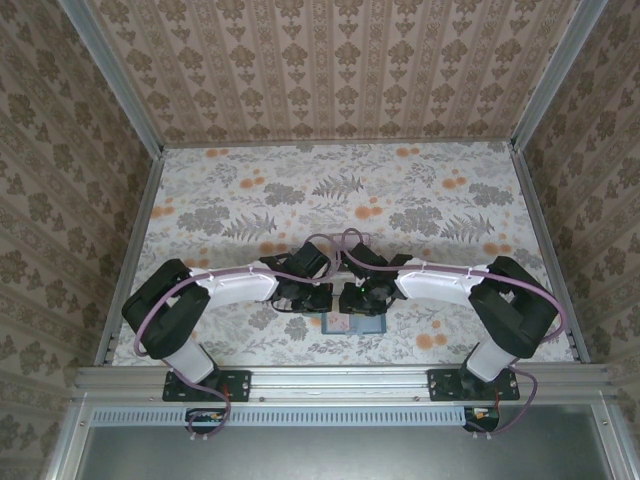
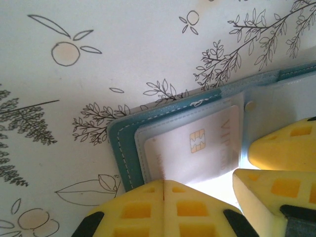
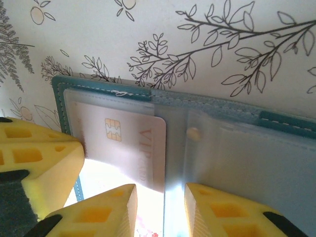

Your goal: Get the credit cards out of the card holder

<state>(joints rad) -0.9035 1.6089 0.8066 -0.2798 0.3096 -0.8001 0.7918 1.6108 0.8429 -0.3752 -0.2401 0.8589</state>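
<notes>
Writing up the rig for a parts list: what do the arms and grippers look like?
The left arm and right arm have white links between bulky black joints, with a mauve cable running along each. The left gripper and right gripper have blocky yellow jaws with square recesses and dark inserts.

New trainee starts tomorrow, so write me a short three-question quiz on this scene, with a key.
1. True or false: the card holder lies open on the table.
2. What is printed on the pale card? A) VIP B) BANK C) nothing
3. Which arm's jaws are shut, with the pads touching?
Key: 1 true; 2 A; 3 the left jaws.
</notes>
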